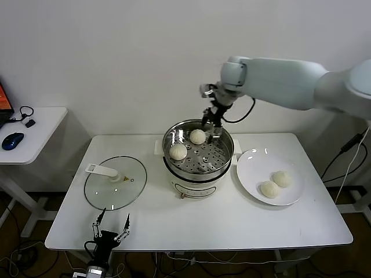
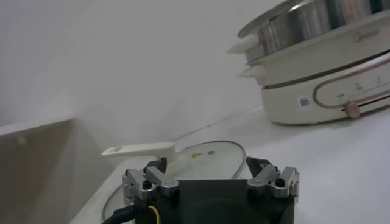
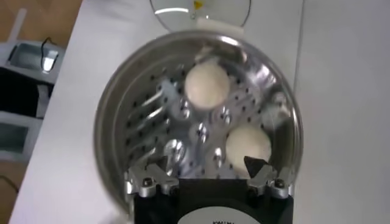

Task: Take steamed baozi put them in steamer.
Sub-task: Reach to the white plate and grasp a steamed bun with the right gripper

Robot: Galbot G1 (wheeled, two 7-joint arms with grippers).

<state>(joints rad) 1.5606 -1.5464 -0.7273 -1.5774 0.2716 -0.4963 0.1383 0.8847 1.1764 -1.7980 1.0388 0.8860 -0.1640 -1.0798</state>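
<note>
Your right tool (image 1: pixel 212 123) hangs over the back rim of the steamer (image 1: pixel 197 152), jaws spread wide, nothing between them. In the right wrist view the fingertips (image 3: pixel 253 164) stand apart just above the nearer bun, not touching it as far as you can tell.

Two baozi sit on the perforated floor: one toward the back (image 1: pixel 198 136), right below the tool, one toward the left side (image 1: pixel 178 152). They lie near each other but apart. Both look settled, upright, pleats not readable.

Two more baozi (image 1: pixel 276 184) wait on the plate (image 1: pixel 249 168), right of the steamer, side by side and just touching or nearly so.

So you're about halfway: two in, two left. The next step is likely to lift clear of the rim, swing right to the plate and take a bun. Room remains on the front and right of the steamer floor.

Your left tool (image 1: pixel 112 230) is parked low at the front edge of the counter (image 1: pixel 232 220), fingers apart and empty, pointing at the glass lid (image 1: pixel 115 182) lying flat left of the steamer. The lid is still off; leave it.
</note>
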